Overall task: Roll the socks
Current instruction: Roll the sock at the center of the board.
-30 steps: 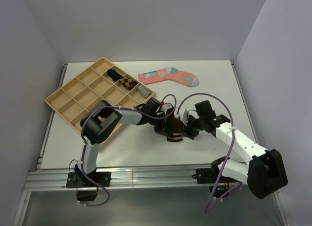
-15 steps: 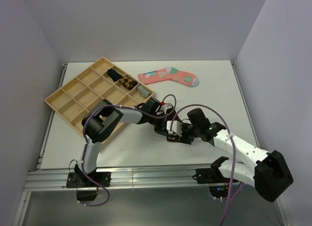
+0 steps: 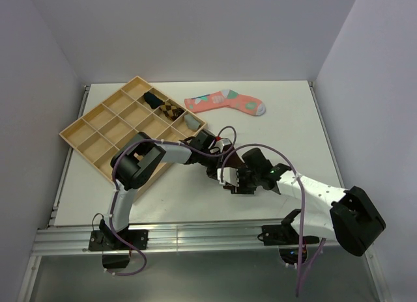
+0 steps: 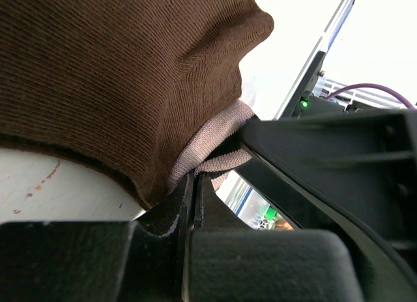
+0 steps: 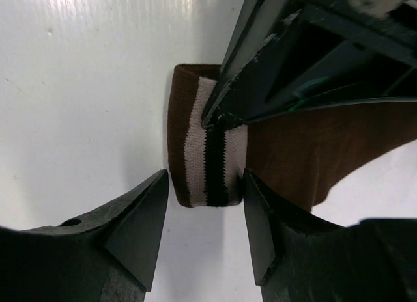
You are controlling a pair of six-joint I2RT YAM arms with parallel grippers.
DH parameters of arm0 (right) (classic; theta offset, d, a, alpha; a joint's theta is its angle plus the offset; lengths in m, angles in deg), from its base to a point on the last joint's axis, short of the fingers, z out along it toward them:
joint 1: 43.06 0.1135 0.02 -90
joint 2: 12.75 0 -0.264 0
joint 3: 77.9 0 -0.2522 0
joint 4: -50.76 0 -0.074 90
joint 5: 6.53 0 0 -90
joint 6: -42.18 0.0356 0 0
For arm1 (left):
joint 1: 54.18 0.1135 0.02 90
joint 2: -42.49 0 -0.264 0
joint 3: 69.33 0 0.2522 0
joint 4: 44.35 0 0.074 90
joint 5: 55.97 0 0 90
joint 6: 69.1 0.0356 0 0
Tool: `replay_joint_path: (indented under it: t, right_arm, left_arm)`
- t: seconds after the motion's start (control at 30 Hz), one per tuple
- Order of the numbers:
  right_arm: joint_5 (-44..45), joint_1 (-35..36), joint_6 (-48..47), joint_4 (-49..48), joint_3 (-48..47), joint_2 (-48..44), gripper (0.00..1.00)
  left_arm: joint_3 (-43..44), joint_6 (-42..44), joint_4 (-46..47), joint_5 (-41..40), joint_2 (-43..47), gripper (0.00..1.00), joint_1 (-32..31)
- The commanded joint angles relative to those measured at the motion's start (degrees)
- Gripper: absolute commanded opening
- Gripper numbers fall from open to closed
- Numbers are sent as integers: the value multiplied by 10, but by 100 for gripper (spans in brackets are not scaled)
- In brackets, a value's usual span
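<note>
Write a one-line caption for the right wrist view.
Right gripper, jaws open, straddles the striped cuff of the brown sock on the white table while the left gripper pinches that cuff.

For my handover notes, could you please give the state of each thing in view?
brown sock: bunched on table, striped cuff pinched.
left gripper: shut on that cuff.
right gripper: open, straddling the cuff.
pink sock: flat, untouched.
wooden tray: some compartments filled.
</note>
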Motion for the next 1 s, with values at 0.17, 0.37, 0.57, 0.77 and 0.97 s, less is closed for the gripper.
replay_joint_path:
  t: [0.17, 0.37, 0.57, 0.77, 0.97]
  right_arm:
    - [18, 4, -14, -31, 2, 41, 55]
    - [9, 4, 16, -35, -12, 57, 37]
    - [-42, -8, 42, 12, -51, 90, 5]
    - [-130, -71, 32, 108, -131, 149, 4]
    - [-214, -124, 4, 218, -213, 253, 3]
  left_arm:
    - [-5, 33, -60, -48, -43, 0, -1]
    - [-2, 23, -52, -36, -47, 0, 1]
    - [-22, -19, -14, -51, -16, 0, 2]
    - [-81, -110, 98, -107, 52, 12, 5]
    - [-133, -153, 158, -177, 120, 21, 4]
